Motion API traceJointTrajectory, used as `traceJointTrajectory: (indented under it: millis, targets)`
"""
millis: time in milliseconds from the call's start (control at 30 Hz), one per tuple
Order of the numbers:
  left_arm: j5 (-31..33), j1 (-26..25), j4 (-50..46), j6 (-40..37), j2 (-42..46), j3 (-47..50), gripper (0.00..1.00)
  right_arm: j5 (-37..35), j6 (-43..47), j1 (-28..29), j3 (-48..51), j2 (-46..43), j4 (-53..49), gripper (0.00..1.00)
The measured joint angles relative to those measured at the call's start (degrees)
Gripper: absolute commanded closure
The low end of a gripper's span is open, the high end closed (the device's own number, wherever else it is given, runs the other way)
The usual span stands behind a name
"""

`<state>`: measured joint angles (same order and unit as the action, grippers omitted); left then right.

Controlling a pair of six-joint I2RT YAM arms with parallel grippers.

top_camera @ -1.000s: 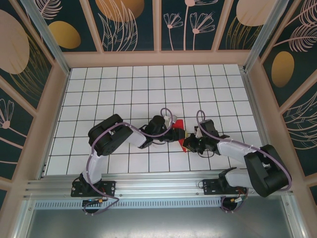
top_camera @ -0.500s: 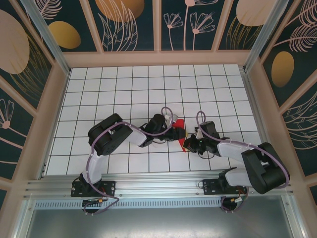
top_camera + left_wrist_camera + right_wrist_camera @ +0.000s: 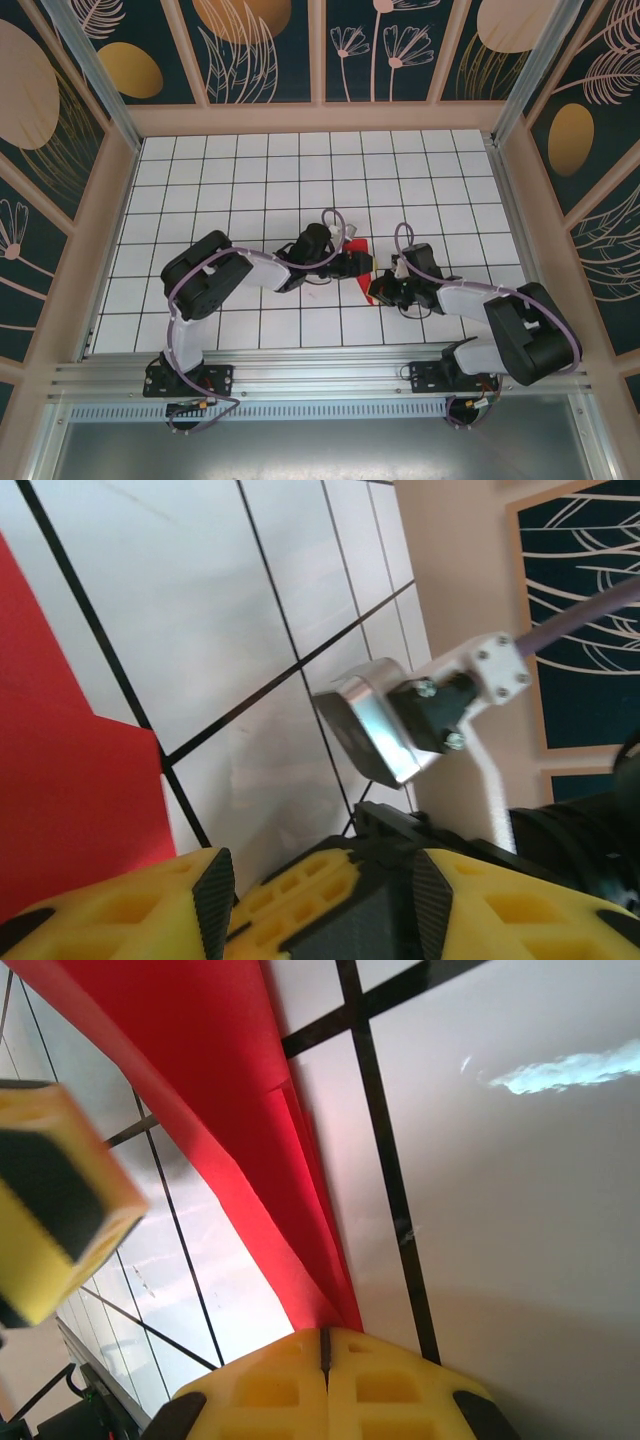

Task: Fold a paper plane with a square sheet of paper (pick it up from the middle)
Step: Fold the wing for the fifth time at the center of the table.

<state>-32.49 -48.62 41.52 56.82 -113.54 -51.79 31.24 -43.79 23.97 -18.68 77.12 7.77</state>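
Paper: the square sheet of paper (image 3: 359, 251), creased into a narrow, layered red strip, sits just 6 o'clock of the table's middle in the overhead view, between the 2 claws.

Right gripper (image 3: 325, 1352): clenched on the strip's end. The pads meet at a seam and the red runs out from between them toward 11 o'clock. Overhead, it sits at 4 o'clock of the paper.

Left gripper (image 3: 320, 875): released, pads apart, nothing between them. The red lies at 9 o'clock of it, beside the outer finger. Overhead, it is at 8 o'clock of the paper. I cannot tell whether it touches.

Risks, my reading:
- Only 1 claw holds thin paper, so a sideways pull could tear it at the pinch or drag the creases out of line.
- The layers look loosely stacked, so an off-centre press from the left could set a crooked fold or let them spring open.
- The 2 claws work close together, so a small misjudged reach could knock the fingers together.
- The tiles look slick, so the free end may skid rather than crease.

Surface: white glossy table (image 3: 250, 180), black grid lines, light glare.

Room: dark teal wall panels (image 3: 390, 50) with gold and pink plant prints, a tan frame (image 3: 320, 118), and an aluminium rail (image 3: 300, 372) at 6 o'clock.
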Motion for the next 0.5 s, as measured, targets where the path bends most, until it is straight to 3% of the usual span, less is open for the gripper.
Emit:
traceJointTrajectory:
  millis: [500]
  targets:
    - [5.8,0.0,-1.3,-2.4,7.8,6.9,0.56,1.2,0.4,0.0,-0.8,2.5,2.1,0.95]
